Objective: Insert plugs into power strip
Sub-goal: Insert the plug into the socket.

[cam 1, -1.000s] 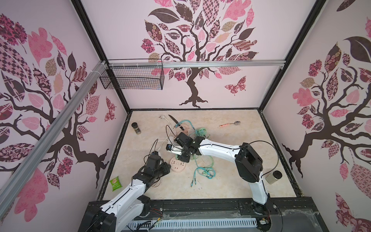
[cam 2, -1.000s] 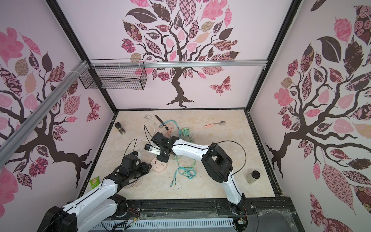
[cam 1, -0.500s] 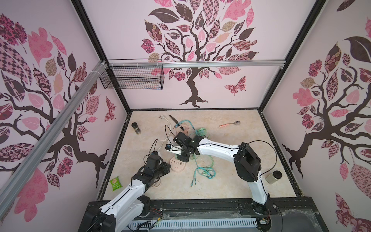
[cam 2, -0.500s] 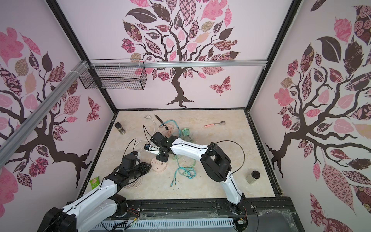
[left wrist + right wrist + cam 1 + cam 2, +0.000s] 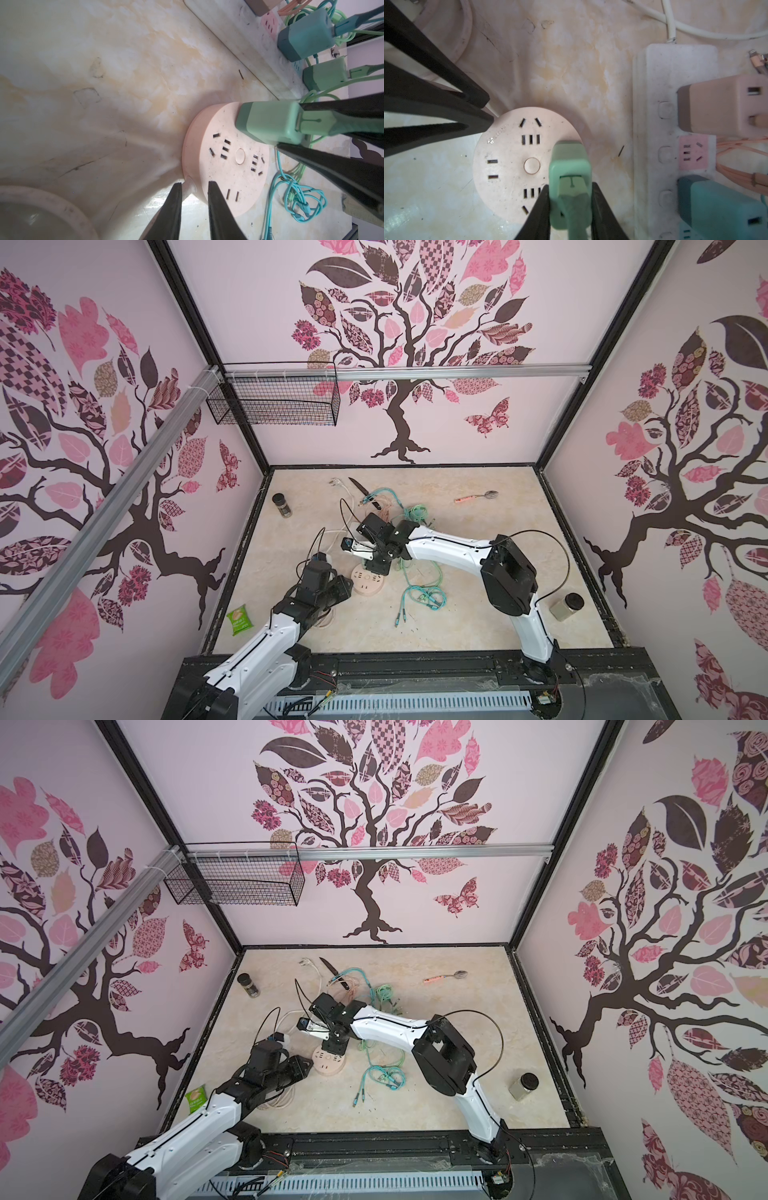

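Right claw [image 5: 570, 188] is clamped on the mint plug [image 5: 569, 164], lower middle of the right wrist view, holding it against the round peach socket [image 5: 508, 158]; left claw [image 5: 194, 185] pinches that socket's cord stub [image 5: 189, 187], likely steadying it; white power strip [image 5: 652, 83] lies just beside, at right
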Motion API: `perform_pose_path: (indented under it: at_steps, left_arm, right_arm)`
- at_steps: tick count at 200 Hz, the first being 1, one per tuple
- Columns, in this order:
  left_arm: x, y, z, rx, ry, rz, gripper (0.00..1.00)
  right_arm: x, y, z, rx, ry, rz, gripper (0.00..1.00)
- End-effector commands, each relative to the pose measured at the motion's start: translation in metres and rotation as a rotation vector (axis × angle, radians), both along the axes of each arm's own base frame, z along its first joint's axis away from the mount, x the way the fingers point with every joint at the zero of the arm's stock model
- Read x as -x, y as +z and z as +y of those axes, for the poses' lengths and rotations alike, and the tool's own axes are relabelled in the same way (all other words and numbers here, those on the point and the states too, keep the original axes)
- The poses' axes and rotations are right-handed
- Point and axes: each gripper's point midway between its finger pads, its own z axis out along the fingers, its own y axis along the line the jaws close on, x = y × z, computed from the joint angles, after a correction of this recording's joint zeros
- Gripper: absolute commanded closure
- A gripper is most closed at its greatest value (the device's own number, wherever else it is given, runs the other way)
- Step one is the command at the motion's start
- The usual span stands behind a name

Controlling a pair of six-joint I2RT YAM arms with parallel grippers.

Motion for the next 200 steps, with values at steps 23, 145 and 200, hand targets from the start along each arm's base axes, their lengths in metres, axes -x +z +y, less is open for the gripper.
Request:
perform_pose_path:
  at_steps: [23,145,200]
  left_arm:
    - [0.005,-0.008,0.005,-0.016,0.005,0.016,0.74]
    - [0.001,0.011,0.005,-0.013,0.01,-0.007,0.69]
    - [-0.004,0.033,0.007,-0.02,0.022,-0.037,0.59]
  right_arm:
    - [0.029,-0.059,-0.048,0.179,-0.06,0.157,0.77]
    - [0.025,0.06,-0.027,-0.121,-0.114,0.076,0.45]
    - [0.041,0.102,-0.055,-0.25,-0.151,0.101,0.4]
